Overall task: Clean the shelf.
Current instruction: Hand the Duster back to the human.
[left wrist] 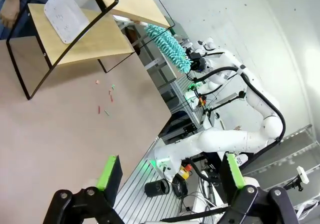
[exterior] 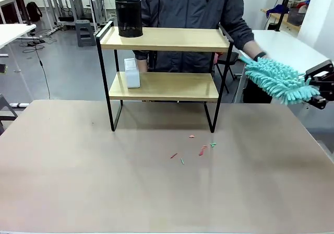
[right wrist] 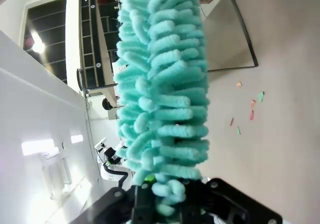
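The shelf (exterior: 172, 38) stands at the table's far middle, its two wooden boards in a black frame. A fluffy teal duster (exterior: 277, 79) hangs in the air to the right of the shelf, at the height of the lower board and apart from it. My right gripper (exterior: 318, 92) is shut on its handle end. In the right wrist view the duster (right wrist: 162, 84) rises from the gripper (right wrist: 165, 204), with the shelf's frame (right wrist: 245, 39) beyond. My left gripper (left wrist: 172, 176) stands open and holds nothing, high above the table, far from the shelf (left wrist: 85, 41).
A black mesh cup (exterior: 128, 17) stands at the top board's left end. A white box (exterior: 132, 72) sits on the lower board's left. Small coloured scraps (exterior: 201, 150) lie on the table in front of the shelf. A person stands behind it, one hand (exterior: 254, 50) by the duster's tip.
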Controlling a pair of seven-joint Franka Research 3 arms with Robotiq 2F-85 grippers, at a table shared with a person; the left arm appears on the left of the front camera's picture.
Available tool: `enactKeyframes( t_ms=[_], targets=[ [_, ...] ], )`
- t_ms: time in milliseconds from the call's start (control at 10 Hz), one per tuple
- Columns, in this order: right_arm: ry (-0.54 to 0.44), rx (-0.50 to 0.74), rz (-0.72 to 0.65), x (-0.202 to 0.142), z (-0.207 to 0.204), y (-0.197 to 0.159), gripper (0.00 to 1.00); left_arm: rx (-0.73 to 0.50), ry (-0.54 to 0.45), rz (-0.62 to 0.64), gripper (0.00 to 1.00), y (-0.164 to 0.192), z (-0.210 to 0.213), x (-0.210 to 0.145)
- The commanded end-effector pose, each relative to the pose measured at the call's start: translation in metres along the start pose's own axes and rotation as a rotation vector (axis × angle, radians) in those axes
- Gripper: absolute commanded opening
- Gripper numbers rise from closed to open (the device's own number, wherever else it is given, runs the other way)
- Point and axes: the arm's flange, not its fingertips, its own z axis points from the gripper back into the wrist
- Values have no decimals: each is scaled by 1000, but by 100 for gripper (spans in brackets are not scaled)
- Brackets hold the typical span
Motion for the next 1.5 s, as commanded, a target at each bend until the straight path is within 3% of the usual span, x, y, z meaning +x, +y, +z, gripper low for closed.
enactKeyframes(
  t_ms=[0, 600, 700, 800, 900, 1000, 1200, 1300, 1400],
  targets=[
    [-22, 0, 46, -11, 6, 15, 0, -3, 0, 5, 100, -4, -1, -2],
    [-22, 0, 46, -11, 6, 15, 0, -3, 0, 5, 100, -4, -1, -2],
    [-14, 6, 43, -9, 6, 15, 36, -3, 0, 5, 100, -4, -1, -2],
    [-4, -2, 47, -10, 3, 17, 61, -3, 0, 5, 100, -4, -1, -2],
    [4, -1, 55, -10, 2, 19, 72, -3, 0, 5, 100, -4, -1, -2],
    [3, -4, 67, -11, 4, 22, 100, -3, 0, 5, 100, -4, -1, -2],
    [18, 60, 127, -24, 10, 36, 100, 0, 0, 0, 100, 0, 0, 0],
    [56, 108, 181, -41, 9, 51, 100, -57, 88, 71, 100, -2, -10, -9],
    [191, 118, 230, -69, -6, 67, 100, -129, 159, 164, 100, 3, -35, -19]
  ],
)
